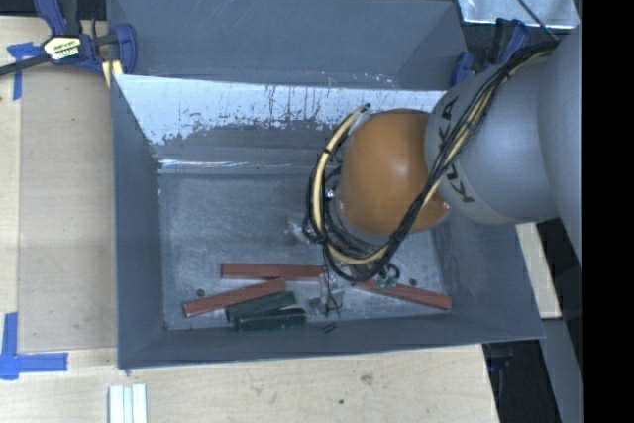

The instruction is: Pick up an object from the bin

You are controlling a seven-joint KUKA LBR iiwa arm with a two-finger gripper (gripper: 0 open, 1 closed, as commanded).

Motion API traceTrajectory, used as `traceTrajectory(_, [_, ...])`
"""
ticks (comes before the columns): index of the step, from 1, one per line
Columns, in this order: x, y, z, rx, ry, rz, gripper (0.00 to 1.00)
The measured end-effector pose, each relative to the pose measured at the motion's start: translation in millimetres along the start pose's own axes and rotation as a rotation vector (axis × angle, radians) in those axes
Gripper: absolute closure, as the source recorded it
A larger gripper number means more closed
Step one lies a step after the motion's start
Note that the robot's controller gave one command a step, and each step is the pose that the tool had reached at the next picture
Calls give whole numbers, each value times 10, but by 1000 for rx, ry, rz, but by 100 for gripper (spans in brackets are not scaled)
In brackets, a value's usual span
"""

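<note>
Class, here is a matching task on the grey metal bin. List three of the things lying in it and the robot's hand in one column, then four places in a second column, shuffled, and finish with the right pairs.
Things
1. dark green pen-shaped object
2. reddish-brown flat stick rising to the right
3. reddish-brown flat stick dropping to the right
4. hand

Places, as the camera view shows them
A. to the right of the hand
B. farthest left of the four
C. between the green object and the stick on the right
D. just left of the hand, low in the view

Pairs: 1-D, 2-B, 3-A, 4-C
</note>
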State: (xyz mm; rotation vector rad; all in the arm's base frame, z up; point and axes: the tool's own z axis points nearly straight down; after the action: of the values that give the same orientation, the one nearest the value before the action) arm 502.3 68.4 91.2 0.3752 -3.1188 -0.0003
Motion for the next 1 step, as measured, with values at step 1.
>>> traceTrajectory(1, [-230,-61,199,0,-7,87,100])
